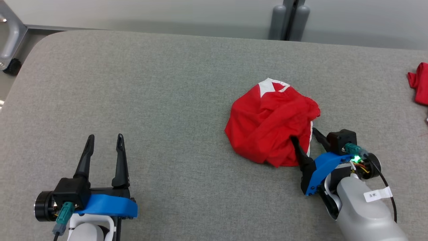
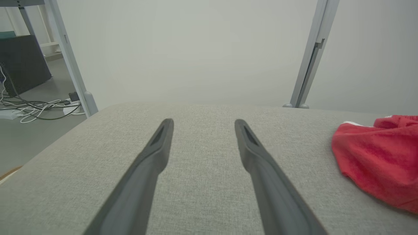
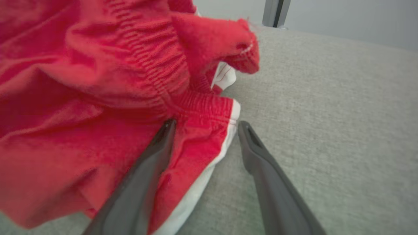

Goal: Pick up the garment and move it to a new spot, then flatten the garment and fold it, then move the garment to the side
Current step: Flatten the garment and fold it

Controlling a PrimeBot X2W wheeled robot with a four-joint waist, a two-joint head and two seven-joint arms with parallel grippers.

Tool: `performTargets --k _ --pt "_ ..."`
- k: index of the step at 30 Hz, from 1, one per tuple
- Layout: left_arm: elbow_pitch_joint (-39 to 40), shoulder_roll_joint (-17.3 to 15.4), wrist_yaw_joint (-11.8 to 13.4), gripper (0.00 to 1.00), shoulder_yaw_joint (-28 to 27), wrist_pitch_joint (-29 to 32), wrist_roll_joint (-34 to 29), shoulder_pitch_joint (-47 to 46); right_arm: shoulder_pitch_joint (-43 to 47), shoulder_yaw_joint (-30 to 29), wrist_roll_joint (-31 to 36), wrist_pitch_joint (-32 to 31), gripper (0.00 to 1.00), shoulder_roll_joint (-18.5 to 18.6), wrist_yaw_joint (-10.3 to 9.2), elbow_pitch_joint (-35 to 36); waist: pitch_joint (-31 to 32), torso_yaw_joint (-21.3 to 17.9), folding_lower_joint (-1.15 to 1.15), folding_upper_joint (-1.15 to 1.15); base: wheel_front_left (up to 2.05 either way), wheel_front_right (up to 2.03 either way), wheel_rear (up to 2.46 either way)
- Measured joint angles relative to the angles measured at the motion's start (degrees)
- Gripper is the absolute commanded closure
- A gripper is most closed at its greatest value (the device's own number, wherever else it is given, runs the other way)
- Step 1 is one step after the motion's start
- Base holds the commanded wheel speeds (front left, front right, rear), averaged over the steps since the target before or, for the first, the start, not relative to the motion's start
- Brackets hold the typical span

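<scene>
The garment [image 1: 271, 124] is red with white trim and lies crumpled in a heap right of the table's middle. Its red edge [image 2: 378, 160] shows at the right of the left wrist view. My right gripper [image 1: 305, 134] stands open at the heap's near right edge. One finger rests on the red cloth, the other lies on the table beside the white-trimmed hem [image 3: 209, 153], which sits between them. My left gripper [image 1: 105, 138] is open over bare table at the near left, well away from the garment, with nothing between its fingers [image 2: 156, 147].
The grey fabric-covered table [image 1: 150, 100] has a rounded far left corner. Another red cloth [image 1: 419, 83] lies at the table's far right edge. Grey posts [image 1: 289, 20] stand behind the table. Cables [image 2: 36, 107] lie on the floor beyond the left corner.
</scene>
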State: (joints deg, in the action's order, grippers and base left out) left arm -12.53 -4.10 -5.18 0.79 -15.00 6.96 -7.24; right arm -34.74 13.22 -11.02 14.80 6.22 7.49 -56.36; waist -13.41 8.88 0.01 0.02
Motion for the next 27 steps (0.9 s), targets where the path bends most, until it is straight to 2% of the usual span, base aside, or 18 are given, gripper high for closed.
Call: performTargets --k 6,7,8,13,18,22,27 --pt "-0.91 0.37 -0.25 0.00 0.05 0.00 -0.42 -0.09 -1.40 -0.55 -2.01 0.41 0.00 -1.21 -0.01 -5.39 0.26 1.45 -0.01 -0.01 0.00 0.00 0.00" --pt "-1.02 0.41 -0.25 0.00 0.01 0.00 -0.42 -0.08 -1.32 -0.58 -2.65 0.38 0.59 -1.58 -0.01 -5.20 0.52 1.50 -0.01 0.00 0.00 0.00 0.00" --pt "-1.11 0.44 -0.25 0.00 -0.03 0.00 -0.43 -0.05 -1.16 -0.55 -3.05 0.33 1.00 -1.96 -0.01 -4.49 0.76 1.46 -0.01 0.00 0.00 0.00 0.00" --pt "-1.20 0.63 -0.26 0.00 -0.56 0.00 -0.43 0.64 0.59 -1.59 -4.28 0.31 1.00 -2.05 0.00 1.98 2.29 0.83 -0.01 0.00 0.00 0.00 0.00" --pt "-0.82 0.71 -0.42 0.00 -1.87 0.00 -0.48 1.32 2.17 -1.48 -4.76 0.33 1.00 -1.40 0.00 12.25 3.64 -0.25 -0.01 -0.01 0.00 0.00 0.00" --pt "-0.56 0.76 -0.49 0.00 -2.07 0.00 -0.55 1.76 3.31 2.55 -4.66 0.32 1.00 -1.91 0.00 21.32 4.67 -0.95 -0.02 -0.02 0.00 0.00 0.00" --pt "-0.12 0.86 -0.52 0.00 -2.14 0.00 -0.67 1.92 4.75 12.15 -4.78 0.32 1.00 -2.60 0.00 29.48 5.57 -0.83 -0.01 -0.02 0.00 0.00 0.00"
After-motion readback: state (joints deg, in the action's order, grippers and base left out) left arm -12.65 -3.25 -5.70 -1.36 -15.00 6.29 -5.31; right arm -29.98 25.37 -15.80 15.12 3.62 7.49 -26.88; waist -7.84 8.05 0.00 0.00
